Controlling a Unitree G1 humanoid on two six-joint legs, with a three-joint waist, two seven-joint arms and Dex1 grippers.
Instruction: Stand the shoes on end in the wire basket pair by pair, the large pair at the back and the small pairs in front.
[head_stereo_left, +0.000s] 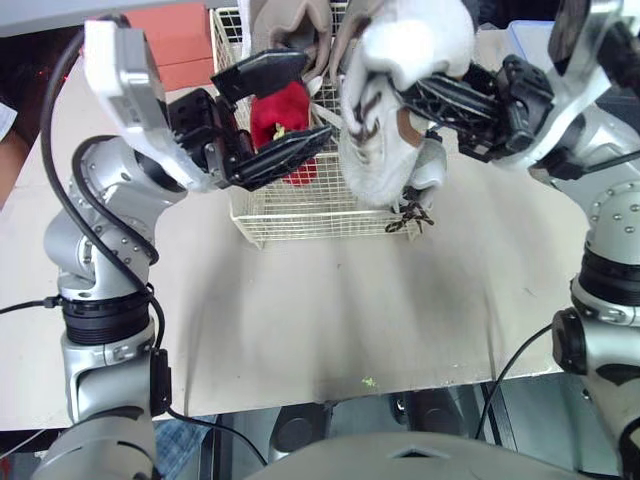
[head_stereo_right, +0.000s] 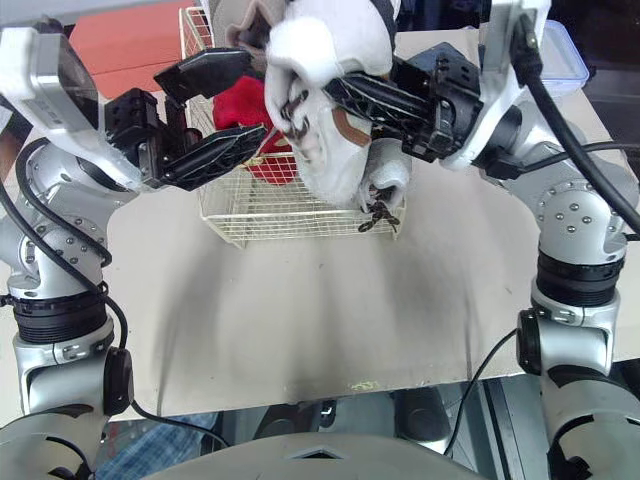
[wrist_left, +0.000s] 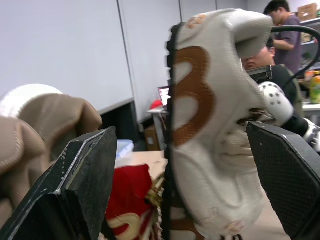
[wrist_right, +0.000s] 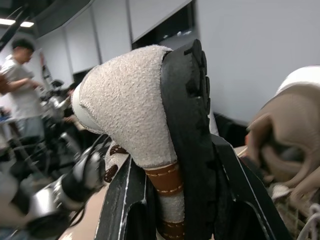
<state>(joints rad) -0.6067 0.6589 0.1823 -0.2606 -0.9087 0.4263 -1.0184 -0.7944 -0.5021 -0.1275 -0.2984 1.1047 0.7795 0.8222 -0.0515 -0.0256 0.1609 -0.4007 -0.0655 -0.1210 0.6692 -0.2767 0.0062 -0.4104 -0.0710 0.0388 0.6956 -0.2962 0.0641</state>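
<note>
Starting nearest, one flat beige table (head_stereo_left: 330, 320) carries one white wire basket (head_stereo_left: 300, 218) with a square grid. Two grippers meet over it. The left gripper (head_stereo_left: 312, 96) hangs empty, its two black fingers spread wide just in front of the one red shoe (head_stereo_left: 275, 115) inside the basket. The right gripper (head_stereo_left: 418, 95) is clamped across one white shoe (head_stereo_left: 385, 165), held at the basket's front right part; whether it touches the wire is unclear. The dark laces (head_stereo_left: 410, 216) dangling below belong to another pale shoe in the basket. Behind, two rounded tan shoes (head_stereo_left: 292, 22) stand at the back of the basket.

The left wrist view adds a brown 3-shaped trim on the white shoe's side and gold edging on the red one. The right wrist view shows its fuzzy suede, black lugged sole and stitched brown band.
</note>
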